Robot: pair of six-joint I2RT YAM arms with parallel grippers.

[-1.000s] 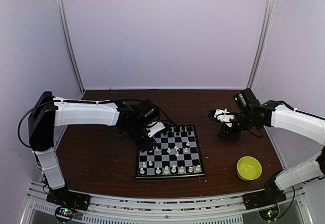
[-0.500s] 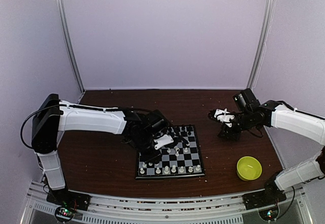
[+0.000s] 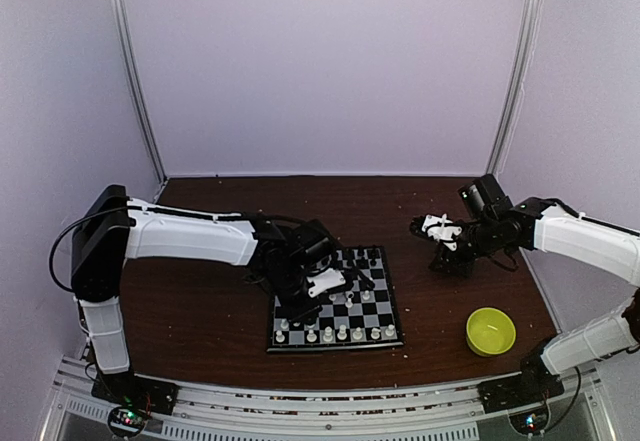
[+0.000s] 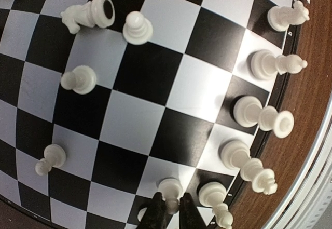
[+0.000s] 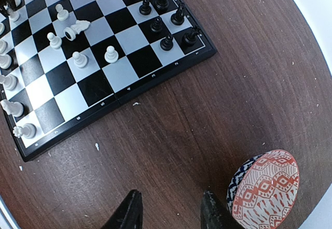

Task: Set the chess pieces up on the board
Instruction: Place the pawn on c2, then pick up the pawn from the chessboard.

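Note:
The board [image 3: 335, 346] lies in the middle of the table, with white chess pieces [image 3: 342, 333] along its near edge and black chess pieces [image 3: 362, 258] at the far edge. My left gripper [image 3: 322, 283] is low over the board's left part. In the left wrist view the left gripper [image 4: 174, 209] is shut on a white pawn [image 4: 170, 188] standing on the board [image 4: 199, 86]. White back-row pieces [image 4: 262, 116] line the edge and a white piece [image 4: 88, 17] lies on its side. My right gripper [image 3: 440, 231] is open and empty, over bare table [image 5: 171, 213].
A red-patterned bowl [image 5: 264, 192] sits just right of my right gripper's fingers. A yellow-green bowl [image 3: 490, 331] stands at the near right. The board [image 5: 140, 83] with black pieces [image 5: 161, 16] shows in the right wrist view. Pale crumbs dot the wood.
My left gripper has moved right and nearer, from the board's left edge to over its squares. The right arm has not moved.

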